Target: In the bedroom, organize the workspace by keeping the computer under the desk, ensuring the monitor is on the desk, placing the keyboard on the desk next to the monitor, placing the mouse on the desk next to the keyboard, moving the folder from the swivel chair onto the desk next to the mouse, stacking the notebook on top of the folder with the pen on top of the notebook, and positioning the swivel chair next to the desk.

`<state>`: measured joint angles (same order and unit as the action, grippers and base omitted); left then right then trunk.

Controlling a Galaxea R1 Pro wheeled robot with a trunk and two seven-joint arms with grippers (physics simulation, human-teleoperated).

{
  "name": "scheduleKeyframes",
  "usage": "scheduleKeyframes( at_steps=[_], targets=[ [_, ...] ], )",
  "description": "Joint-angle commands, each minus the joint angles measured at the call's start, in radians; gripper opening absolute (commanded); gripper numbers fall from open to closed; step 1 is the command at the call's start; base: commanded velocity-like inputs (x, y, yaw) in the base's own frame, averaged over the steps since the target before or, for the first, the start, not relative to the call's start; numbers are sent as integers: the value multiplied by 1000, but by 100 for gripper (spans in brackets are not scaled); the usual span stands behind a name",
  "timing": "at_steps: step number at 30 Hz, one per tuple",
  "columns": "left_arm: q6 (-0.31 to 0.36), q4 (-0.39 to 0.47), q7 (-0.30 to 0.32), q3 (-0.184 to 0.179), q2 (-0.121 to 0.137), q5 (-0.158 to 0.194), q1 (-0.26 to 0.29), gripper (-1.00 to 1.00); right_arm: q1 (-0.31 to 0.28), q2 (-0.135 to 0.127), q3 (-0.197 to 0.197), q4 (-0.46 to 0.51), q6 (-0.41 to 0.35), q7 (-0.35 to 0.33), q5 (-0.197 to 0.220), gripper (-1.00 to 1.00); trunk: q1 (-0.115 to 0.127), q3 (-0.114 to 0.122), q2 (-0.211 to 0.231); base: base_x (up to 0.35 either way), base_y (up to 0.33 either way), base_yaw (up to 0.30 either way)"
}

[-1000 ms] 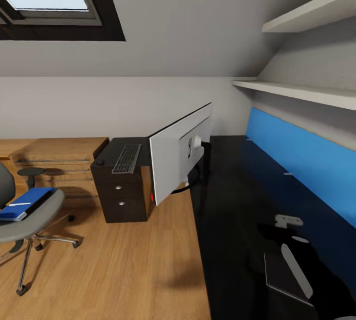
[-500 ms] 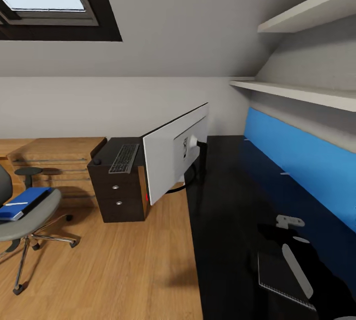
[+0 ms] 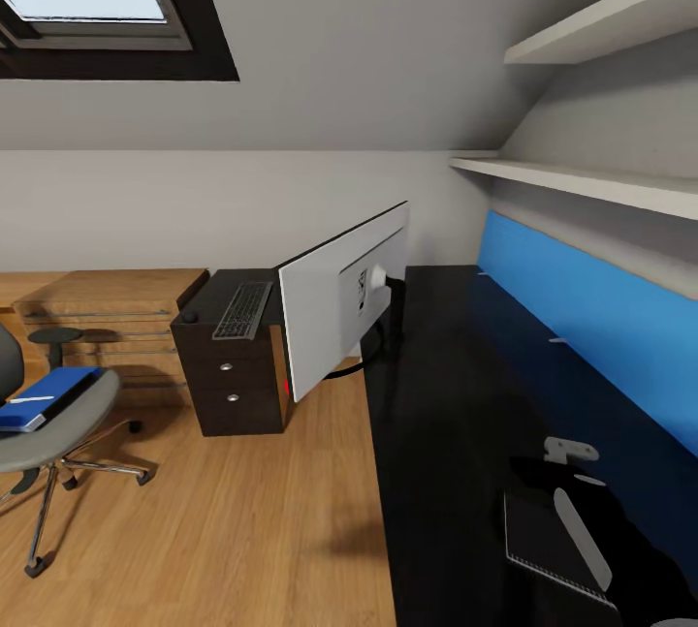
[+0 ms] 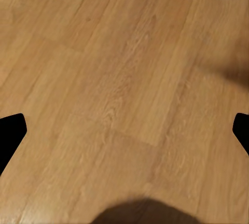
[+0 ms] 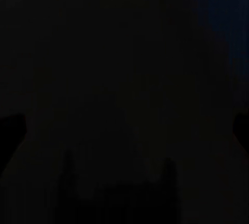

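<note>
Left hand (image 4: 124, 130) spread wide over floor, empty; right hand state unclear; folder (image 3: 44, 397) on swivel chair (image 3: 58, 423) likely light, stiff: pinch overhanging edge.

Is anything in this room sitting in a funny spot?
Yes. The big flat monitor with the light grey back leans tilted off the black desk's edge. The slim dark keyboard lies on a dark drawer cabinet, and the bright blue folder rests on the grey swivel chair's seat.
</note>
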<state>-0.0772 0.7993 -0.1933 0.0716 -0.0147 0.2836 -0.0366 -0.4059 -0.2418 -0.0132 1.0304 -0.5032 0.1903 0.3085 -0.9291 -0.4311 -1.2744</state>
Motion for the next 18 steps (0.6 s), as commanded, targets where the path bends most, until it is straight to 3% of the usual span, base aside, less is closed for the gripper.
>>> scheduleKeyframes(
  at_steps=[1, 7, 13, 18],
  targets=[
    [-3, 4, 0, 5, -1, 11, 0, 100, -2, 0, 1, -2, -3, 8, 11, 100, 0, -1, -1, 0, 0, 0],
    [-3, 11, 0, 20, -3, 13, 0, 100, -12, -5, 0, -34, -2, 8, 10, 100, 0, -1, -1, 0, 0, 0],
    [-3, 12, 0, 23, -4, 14, 0, 100, -78, -29, 0, -159, 46, 7, 11, 100, 0, -1, -1, 0, 0, 0],
    [-3, 12, 1, 23, -5, 14, 0, 100, -119, -33, -1, -245, 88, 6, 10, 100, 0, -1, -1, 0, 0, 0]
  ],
)
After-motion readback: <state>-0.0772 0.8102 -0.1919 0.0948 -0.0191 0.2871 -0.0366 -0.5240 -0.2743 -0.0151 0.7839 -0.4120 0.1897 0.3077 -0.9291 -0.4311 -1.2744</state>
